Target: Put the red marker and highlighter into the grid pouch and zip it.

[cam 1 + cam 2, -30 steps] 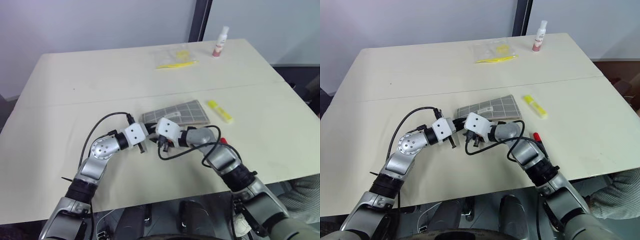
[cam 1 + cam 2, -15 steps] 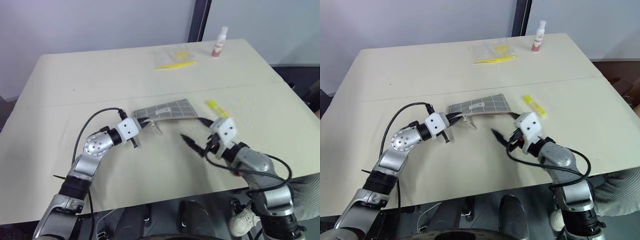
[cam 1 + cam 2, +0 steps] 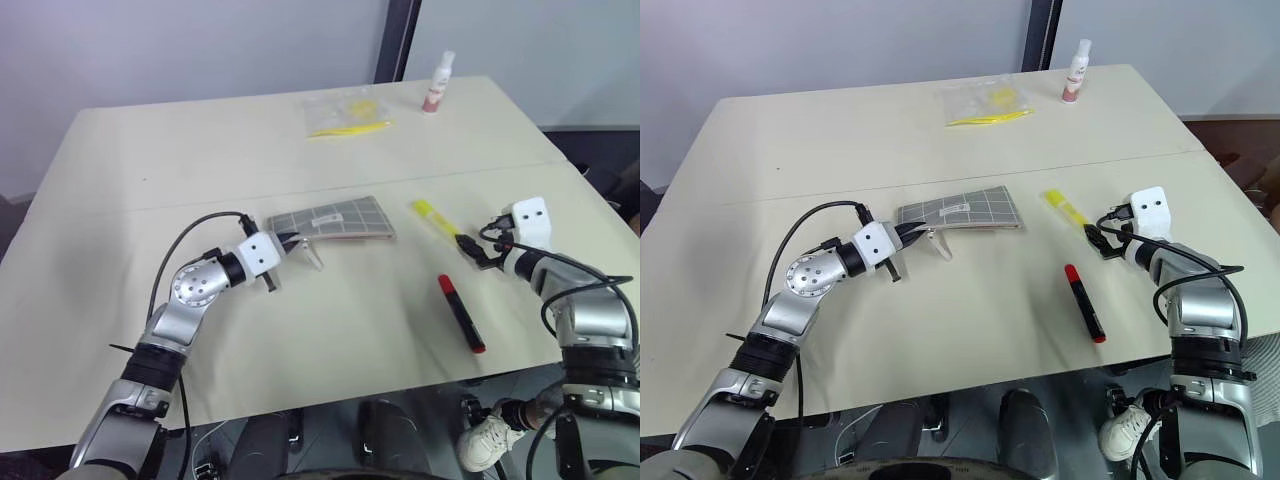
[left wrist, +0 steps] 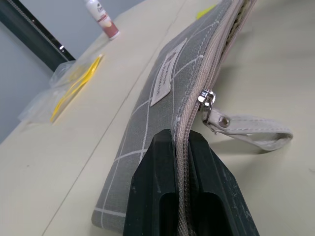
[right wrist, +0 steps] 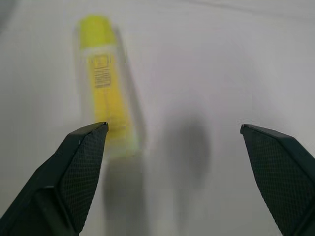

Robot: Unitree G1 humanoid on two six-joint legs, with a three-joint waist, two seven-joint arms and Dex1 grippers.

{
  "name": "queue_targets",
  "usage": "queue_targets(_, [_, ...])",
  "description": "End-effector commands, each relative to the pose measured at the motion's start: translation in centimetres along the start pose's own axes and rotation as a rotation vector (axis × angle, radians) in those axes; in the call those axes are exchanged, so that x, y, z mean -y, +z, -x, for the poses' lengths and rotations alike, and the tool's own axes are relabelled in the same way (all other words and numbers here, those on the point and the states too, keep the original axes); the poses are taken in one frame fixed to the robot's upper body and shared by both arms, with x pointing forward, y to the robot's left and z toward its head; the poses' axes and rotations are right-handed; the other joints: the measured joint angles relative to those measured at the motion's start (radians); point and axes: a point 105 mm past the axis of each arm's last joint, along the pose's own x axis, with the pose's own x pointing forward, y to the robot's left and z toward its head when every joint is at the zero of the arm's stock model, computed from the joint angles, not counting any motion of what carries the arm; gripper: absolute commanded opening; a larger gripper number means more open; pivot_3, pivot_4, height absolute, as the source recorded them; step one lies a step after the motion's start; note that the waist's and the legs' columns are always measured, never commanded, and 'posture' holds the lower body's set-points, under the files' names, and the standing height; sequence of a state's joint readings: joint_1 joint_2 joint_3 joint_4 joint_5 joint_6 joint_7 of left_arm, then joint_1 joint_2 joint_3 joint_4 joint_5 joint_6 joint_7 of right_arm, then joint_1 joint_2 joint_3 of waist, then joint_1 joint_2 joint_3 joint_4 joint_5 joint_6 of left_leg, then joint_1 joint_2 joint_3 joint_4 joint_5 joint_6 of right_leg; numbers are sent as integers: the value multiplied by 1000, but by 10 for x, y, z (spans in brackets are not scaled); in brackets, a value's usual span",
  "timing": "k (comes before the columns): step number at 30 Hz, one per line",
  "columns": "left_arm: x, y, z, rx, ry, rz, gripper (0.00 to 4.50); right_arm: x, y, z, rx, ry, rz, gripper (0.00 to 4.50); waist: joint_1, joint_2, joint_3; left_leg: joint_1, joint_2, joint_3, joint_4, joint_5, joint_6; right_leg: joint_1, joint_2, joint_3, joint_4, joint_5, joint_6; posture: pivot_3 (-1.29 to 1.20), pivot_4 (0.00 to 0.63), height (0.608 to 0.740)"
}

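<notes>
Holding the grid pouch (image 3: 335, 218) by its end, our left gripper (image 4: 181, 147) is clamped on it. Our right gripper (image 5: 172, 142) is wide apart beside the highlighter (image 3: 437, 220), maybe off-center, so we could knock it away. We count one highlighter, one red marker (image 3: 460, 312), one pouch.

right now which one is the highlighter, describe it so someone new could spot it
Start at the beige table and find the grey grid pouch near its middle. Just to its right lies the highlighter, right in front of the open right gripper. It is short, chunky and all yellow, unlike the slim black red marker nearer the table's front edge.
</notes>
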State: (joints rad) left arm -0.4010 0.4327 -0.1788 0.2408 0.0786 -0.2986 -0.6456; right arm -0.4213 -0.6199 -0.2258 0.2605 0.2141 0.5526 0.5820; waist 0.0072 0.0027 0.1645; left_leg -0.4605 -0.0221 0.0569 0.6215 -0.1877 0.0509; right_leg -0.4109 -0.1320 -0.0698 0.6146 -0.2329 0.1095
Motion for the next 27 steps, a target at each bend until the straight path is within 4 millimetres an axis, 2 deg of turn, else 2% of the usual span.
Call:
queue_targets(1, [-7, 8, 4, 23, 33, -29, 0, -4, 14, -4, 40, 63, 6, 4466, 2, 0, 0, 0, 0, 0, 1, 0, 0, 0, 0, 0, 0, 0, 0, 0, 150, 740])
queue_targets(6, [-6, 9, 6, 19, 42, -27, 0, -14, 22, -7, 51, 124, 17, 4466, 7, 0, 0, -1, 0, 0, 1, 0, 0, 0, 0, 0, 0, 0, 0, 0, 150, 740])
queue_targets(10, [-6, 9, 6, 19, 43, -27, 0, -12, 7, -10, -17, 110, 72, 4466, 6, 0, 0, -1, 0, 0, 2, 0, 0, 0, -1, 0, 0, 0, 0, 0, 150, 740])
queue_targets(13, [-5, 11, 4, 23, 38, -30, 0, -10, -3, -12, -68, 92, 83, 3620, 6, 0, 0, -1, 0, 0, 2, 0, 0, 0, -1, 0, 0, 0, -1, 0, 150, 740])
queue_targets(15, [-6, 12, 3, 26, 37, -30, 0, -7, -5, -13, -80, 67, 116, 2596, 6, 0, 0, -1, 0, 0, 2, 0, 0, 0, -1, 0, 0, 0, -1, 0, 150, 740])
queue_targets(18, [-6, 13, 1, 30, 29, -30, 0, -15, 0, -11, -46, 107, 101, 1016, 7, 0, 0, -1, 0, 0, 2, -1, 0, 1, -1, 0, 0, 0, -1, 0, 150, 740])
queue_targets(19, [-7, 14, 1, 31, 26, -26, 0, -24, 7, -8, -3, 166, 119, 849, 8, 0, 0, -1, 0, 0, 2, -1, 0, 1, -1, 0, 0, -1, -1, 0, 150, 740])
queue_targets(22, [-9, 14, 0, 27, 23, -26, 0, -49, 32, 10, 137, 322, 134, 866, 8, 1, 1, -1, 0, -1, 2, -1, 0, 0, -1, 0, 0, -1, -1, 0, 150, 740])
queue_targets(23, [-10, 13, 0, 21, 22, -35, 0, -59, 41, 21, 195, 375, 189, 866, 8, 1, 1, -2, 0, -1, 2, -1, 0, 0, -1, 0, 0, 0, 0, 0, 150, 740])
queue_targets(25, [-13, 12, -2, 13, 27, -47, 0, -74, 46, 40, 249, 457, 308, 866, 6, 1, 1, -2, 0, -1, 2, -1, 0, 0, -1, 0, 0, 0, 0, 0, 150, 740])
queue_targets(27, [-14, 12, -3, 11, 31, -48, 0, -84, 48, 52, 280, 511, 329, 866, 7, 1, 1, -1, 0, -1, 2, -1, 0, 0, 0, -1, 0, 0, 1, 0, 150, 740])
